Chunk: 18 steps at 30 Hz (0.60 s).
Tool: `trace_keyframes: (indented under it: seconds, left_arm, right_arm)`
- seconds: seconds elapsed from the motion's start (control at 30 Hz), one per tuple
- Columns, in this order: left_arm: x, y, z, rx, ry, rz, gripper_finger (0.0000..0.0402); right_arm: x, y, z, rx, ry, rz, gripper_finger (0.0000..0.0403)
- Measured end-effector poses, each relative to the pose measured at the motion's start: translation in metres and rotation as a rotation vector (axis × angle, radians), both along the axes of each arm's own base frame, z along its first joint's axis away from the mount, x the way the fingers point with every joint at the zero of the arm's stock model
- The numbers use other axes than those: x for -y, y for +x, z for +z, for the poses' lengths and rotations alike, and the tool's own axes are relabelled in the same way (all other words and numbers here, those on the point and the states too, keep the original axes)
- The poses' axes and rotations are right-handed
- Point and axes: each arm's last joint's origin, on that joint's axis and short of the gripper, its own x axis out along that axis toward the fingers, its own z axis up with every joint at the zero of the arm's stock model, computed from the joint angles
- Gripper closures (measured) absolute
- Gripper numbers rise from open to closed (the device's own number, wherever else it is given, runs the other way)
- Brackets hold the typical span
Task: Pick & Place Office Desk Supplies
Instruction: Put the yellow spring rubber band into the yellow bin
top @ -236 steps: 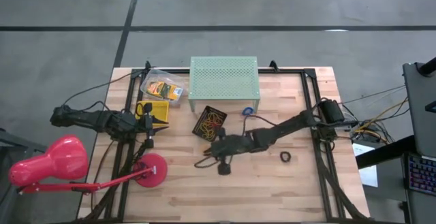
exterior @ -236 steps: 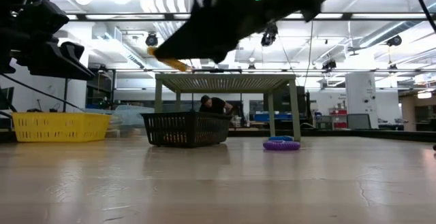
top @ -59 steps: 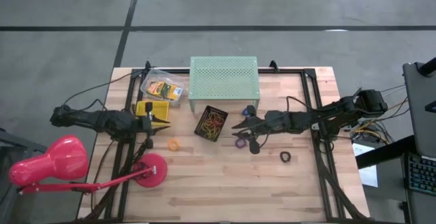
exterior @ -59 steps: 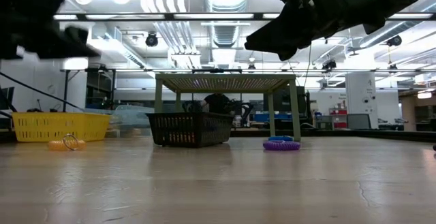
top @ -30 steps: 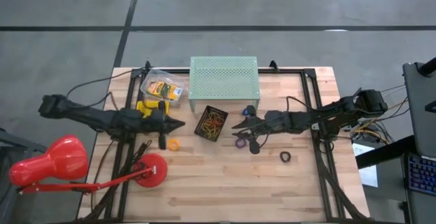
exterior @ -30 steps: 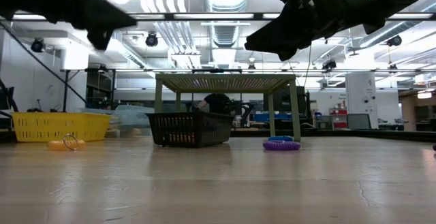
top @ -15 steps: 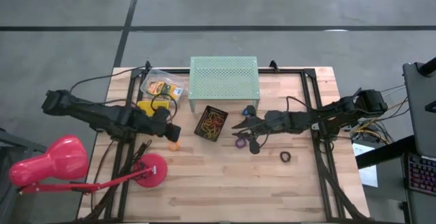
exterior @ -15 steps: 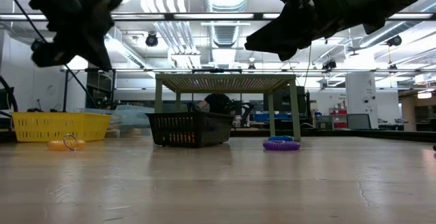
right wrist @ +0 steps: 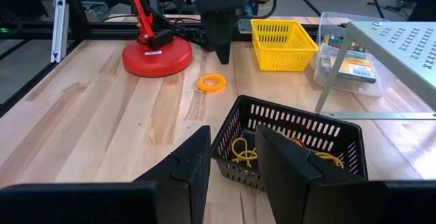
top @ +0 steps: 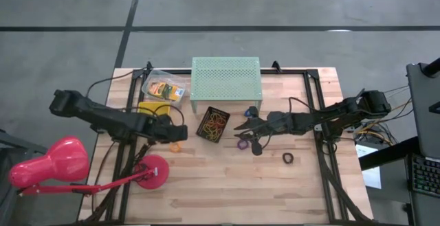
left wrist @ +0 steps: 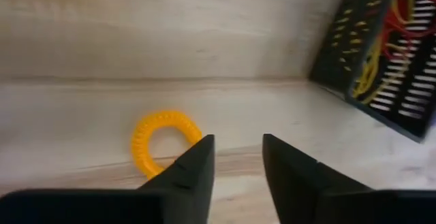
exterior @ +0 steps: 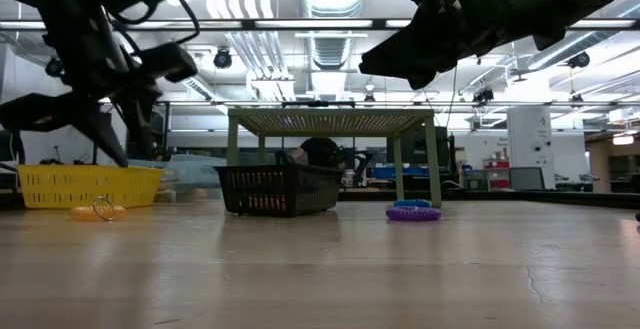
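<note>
Left gripper (left wrist: 235,157) hovers over flat-lying orange ring (left wrist: 163,144).

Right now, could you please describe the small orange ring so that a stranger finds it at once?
Start at the green metal stand at the back of the table, then come forward to the black basket full of rubber bands. Beside that basket, toward the yellow basket, the orange ring lies flat on bare wood under the left gripper. It is loose, in no basket.
</note>
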Motion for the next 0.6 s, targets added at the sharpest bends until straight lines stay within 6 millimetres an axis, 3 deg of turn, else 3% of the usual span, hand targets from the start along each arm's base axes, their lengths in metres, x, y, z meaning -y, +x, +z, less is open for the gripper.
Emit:
trace_keyframes:
  seconds: [0.2, 0.6]
  left_arm:
    - [0.004, 0.013, -0.018, -0.045, -0.053, 0.014, 0.0233]
    - [0.008, 0.026, -0.047, -0.160, -0.145, 0.016, 0.0242]
  right_arm:
    - [0.000, 0.000, 0.000, 0.000, 0.001, 0.000, 0.0291]
    - [0.000, 0.000, 0.000, 0.001, 0.000, 0.000, 0.0291]
